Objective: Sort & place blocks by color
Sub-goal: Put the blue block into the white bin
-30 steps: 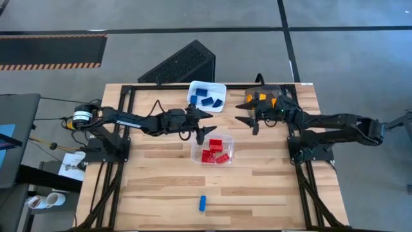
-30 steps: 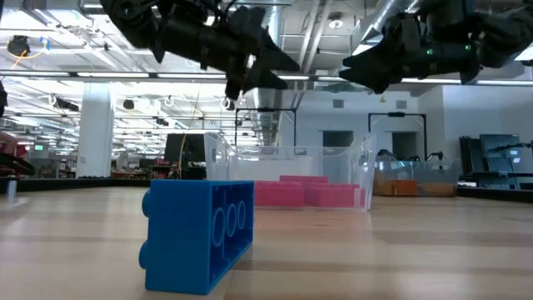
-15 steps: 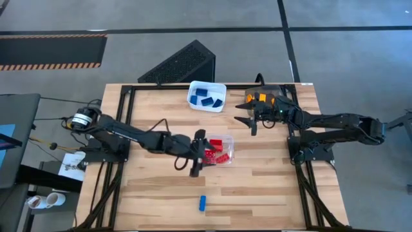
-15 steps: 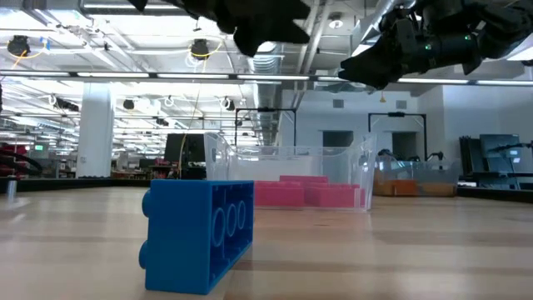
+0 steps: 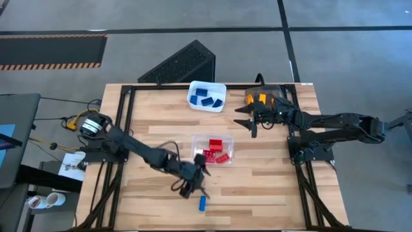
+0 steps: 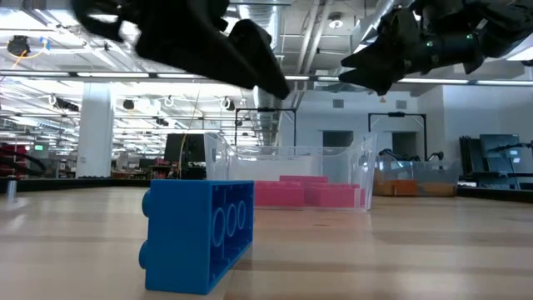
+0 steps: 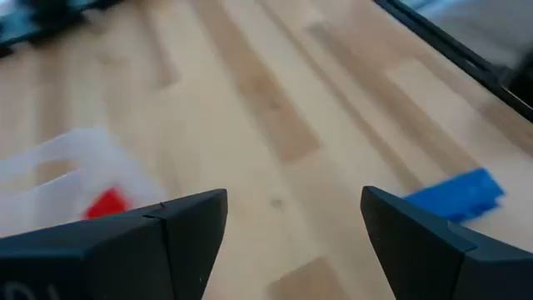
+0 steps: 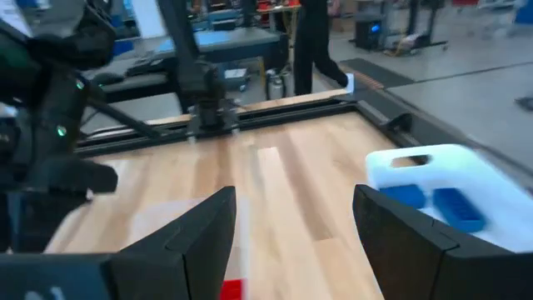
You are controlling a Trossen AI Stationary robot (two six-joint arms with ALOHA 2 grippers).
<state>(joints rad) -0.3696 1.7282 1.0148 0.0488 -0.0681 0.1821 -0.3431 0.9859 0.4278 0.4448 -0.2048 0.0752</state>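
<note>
A lone blue block (image 5: 202,203) lies on its side on the wood near the table's near edge; it looms large in the low view (image 6: 200,236). My left gripper (image 5: 196,187) hangs open just above and to the far-left of it, touching nothing; its wrist view shows the block (image 7: 454,196) beyond one finger. Red blocks (image 5: 214,151) lie in a clear bin (image 5: 226,143). Blue blocks (image 5: 207,98) sit in a white bin (image 5: 193,90), and orange blocks (image 5: 259,99) in a bin at the far right. My right gripper (image 5: 246,121) waits open beside that orange bin.
The clear bin (image 6: 291,177) stands just beyond the lone block. Black frame rails (image 5: 309,187) run along the table's left and right sides. Bare wood (image 5: 257,193) spreads around the blue block. A person walks in the room behind (image 8: 312,42).
My left gripper has swept from beside the white bin at the far side toward the near edge, passing the clear bin's left side and dropping lower, ending over the lone blue block. It stayed open. The blocks have not moved.
</note>
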